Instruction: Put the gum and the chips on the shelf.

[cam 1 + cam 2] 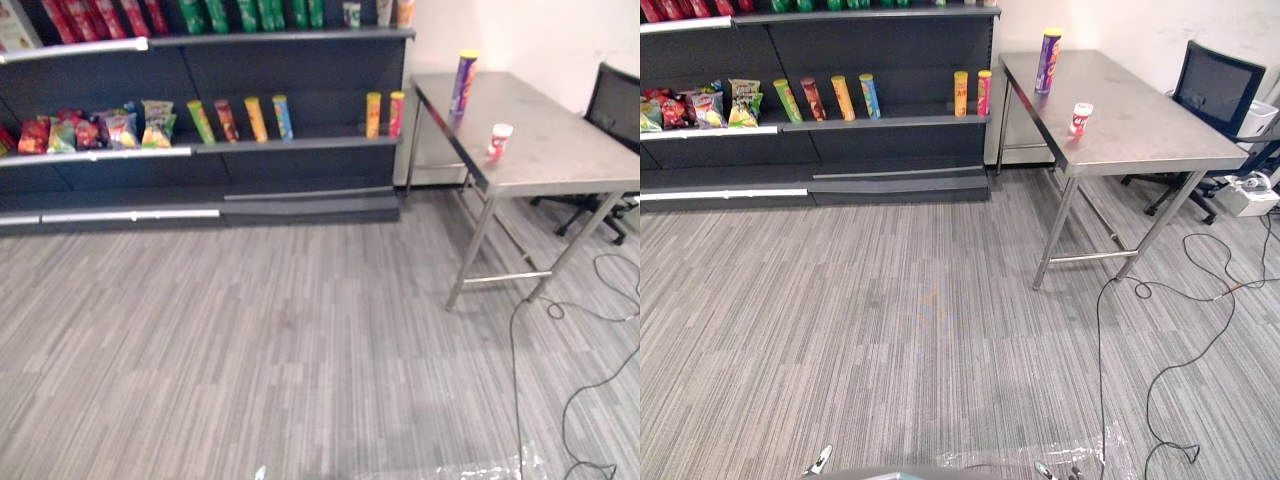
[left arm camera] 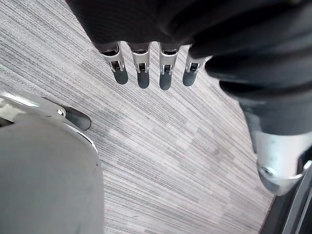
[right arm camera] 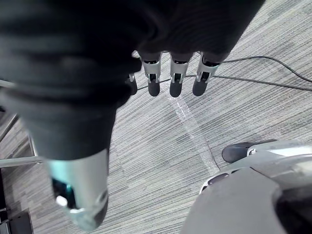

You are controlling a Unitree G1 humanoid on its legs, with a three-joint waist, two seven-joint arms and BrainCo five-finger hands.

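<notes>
Nothing shelved yet: the tall purple chips can point(image 1: 1047, 61) and the small white-and-red gum tub point(image 1: 1080, 120) stand on the steel desk point(image 1: 1160, 130), well apart from the dark store shelf point(image 1: 890, 122), while the left hand point(image 2: 142, 68) and right hand point(image 3: 176, 78) hang empty, fingers straight, above the grey striped floor point(image 1: 920, 300).

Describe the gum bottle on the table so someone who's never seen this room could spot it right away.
Find the steel table right of the dark shelf. Two things stand near its shelf-side edge: a tall purple chips can farther back and the gum bottle nearer the front. The gum bottle is the short one, red and white with a white cap.
</notes>
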